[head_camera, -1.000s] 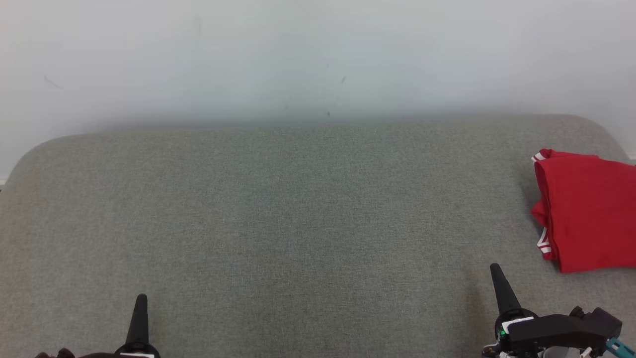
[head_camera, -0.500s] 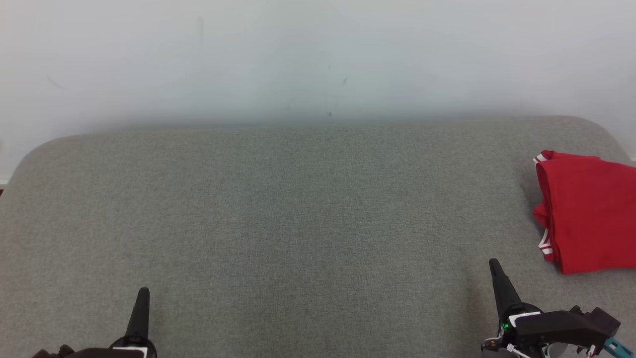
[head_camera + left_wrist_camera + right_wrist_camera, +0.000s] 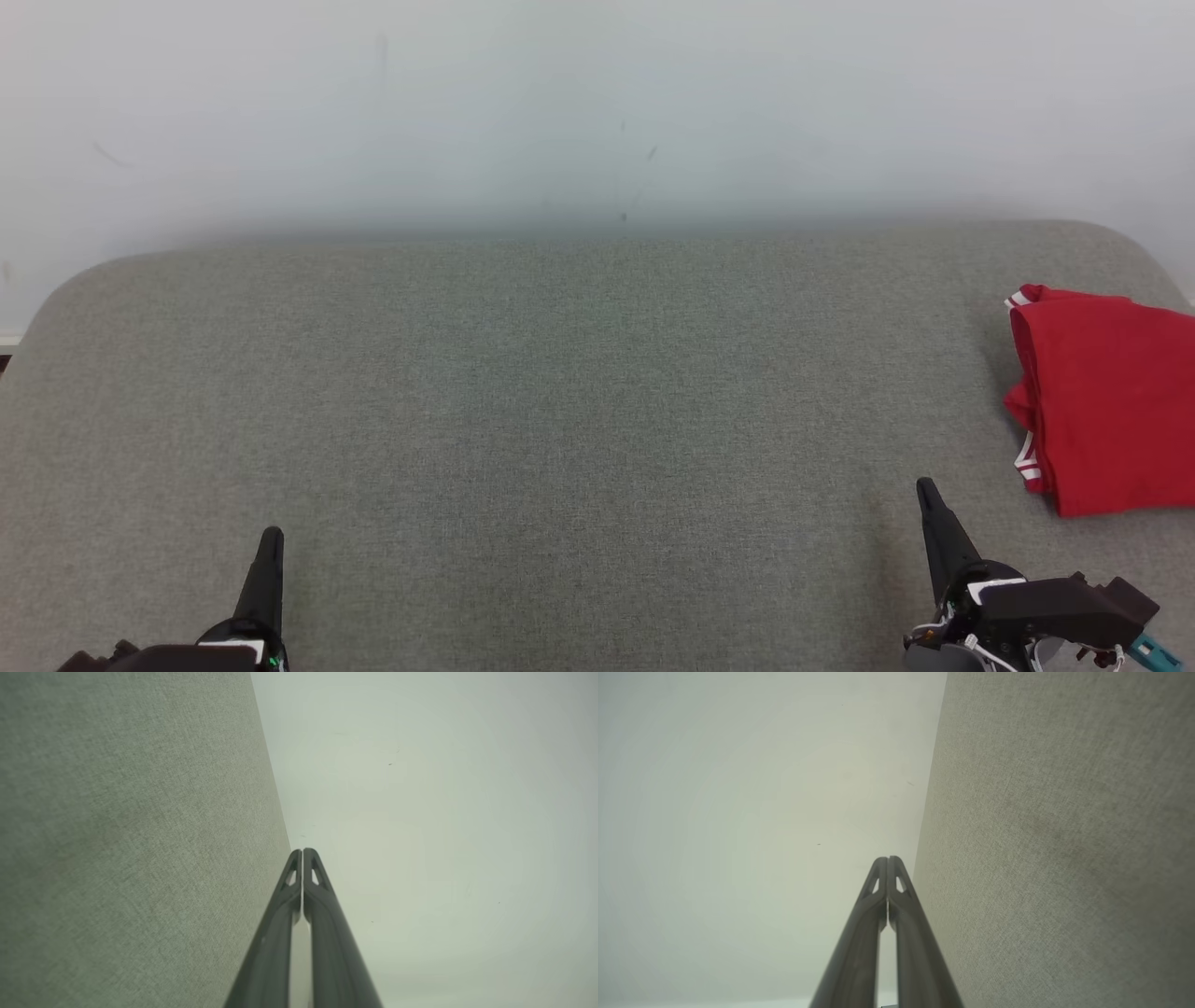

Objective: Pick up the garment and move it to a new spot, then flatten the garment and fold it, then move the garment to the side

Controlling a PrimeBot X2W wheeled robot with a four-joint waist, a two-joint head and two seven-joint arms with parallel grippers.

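Note:
The garment (image 3: 1111, 401) is red with white-striped trim and lies folded at the far right of the grey fabric surface (image 3: 560, 392), partly cut off by the head view's right edge. My left gripper (image 3: 271, 537) sits at the lower left, shut and empty, far from the garment. At the lower right my right gripper (image 3: 926, 487) is shut and empty too, a short way left of and nearer than the garment. In the left wrist view the left gripper (image 3: 302, 850) has its fingers pressed together. The right wrist view shows the right gripper (image 3: 887, 858) the same way.
A pale wall (image 3: 597, 103) rises right behind the grey surface, whose far corners are rounded. The surface's left edge (image 3: 19, 345) drops away at the far left. Both wrist views look along the fabric towards the wall.
Both grippers have crept a little up the head view, away from me. The whole picture has shifted slightly, so the camera moved. The garment lies as before.

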